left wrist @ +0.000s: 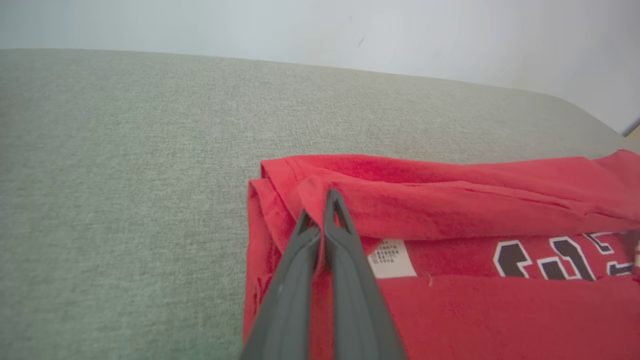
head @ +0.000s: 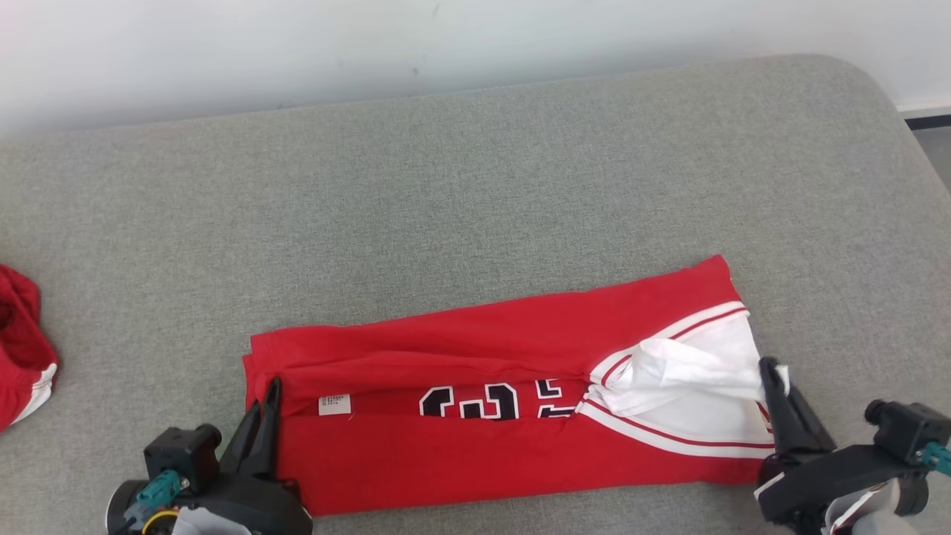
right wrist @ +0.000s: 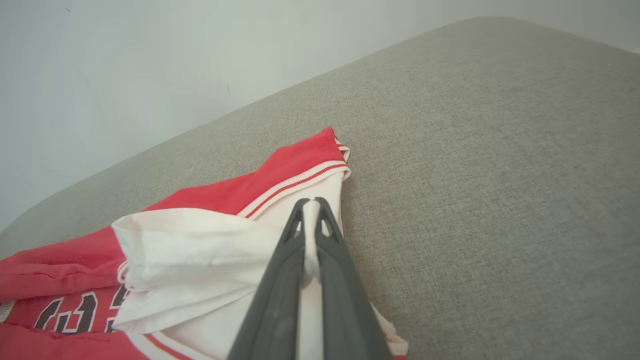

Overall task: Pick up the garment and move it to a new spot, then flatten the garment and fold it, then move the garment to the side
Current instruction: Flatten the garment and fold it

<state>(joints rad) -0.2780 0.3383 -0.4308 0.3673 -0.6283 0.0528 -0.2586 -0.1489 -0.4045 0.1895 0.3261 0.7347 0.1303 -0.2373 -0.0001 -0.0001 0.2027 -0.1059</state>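
Red jersey folded on grey cushion, both pincers clamped on it.
Head view: the jersey lies as a long band near the robot, long axis left-right, right end tilted slightly away. Its white-trimmed end points right, its hem end with label left. Left gripper is closed at the hem end, right gripper closed at the white end. Another red garment lies well apart, far left. Left wrist view: fingers nip the red folded edge, label just beside. Right wrist view: fingers squeeze a strip of white cloth.
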